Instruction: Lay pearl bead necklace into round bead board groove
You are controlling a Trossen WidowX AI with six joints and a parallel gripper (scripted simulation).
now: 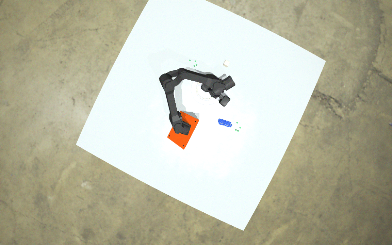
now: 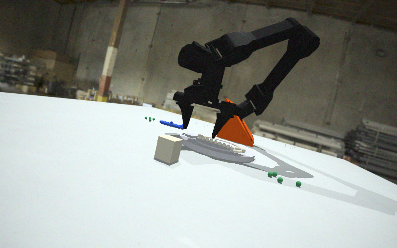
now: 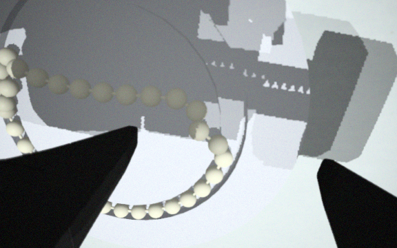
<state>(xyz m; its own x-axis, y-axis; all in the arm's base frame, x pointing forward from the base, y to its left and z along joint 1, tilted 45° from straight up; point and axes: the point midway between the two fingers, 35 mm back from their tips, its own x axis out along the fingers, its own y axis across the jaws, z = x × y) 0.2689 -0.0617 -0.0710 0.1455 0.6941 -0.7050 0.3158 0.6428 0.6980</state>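
The pearl bead necklace (image 2: 223, 145) (image 3: 150, 96) lies on the pale round bead board (image 1: 206, 103) (image 2: 243, 159) (image 3: 181, 232). In the wrist view its lower arc follows the groove, from the lower left round to the right. Its upper run cuts nearly straight across the board inside the groove ring, in shadow. Several beads are bunched at the left, one of them outside the groove. My gripper (image 1: 214, 93) (image 2: 199, 132) (image 3: 228, 151) is wide open and empty, just above the board. Its left finger in the wrist view hides part of the lower-left arc.
A cream block (image 1: 226, 63) (image 2: 167, 149) stands near the board. A blue bead cluster (image 1: 225, 122) (image 2: 171, 124) lies beyond the board in the exterior view, near small green beads (image 1: 240, 127) (image 2: 150, 118). More green beads (image 1: 195, 61) (image 2: 280, 179) lie nearby. An orange base (image 1: 188, 140) (image 2: 235, 132) stands under the arm.
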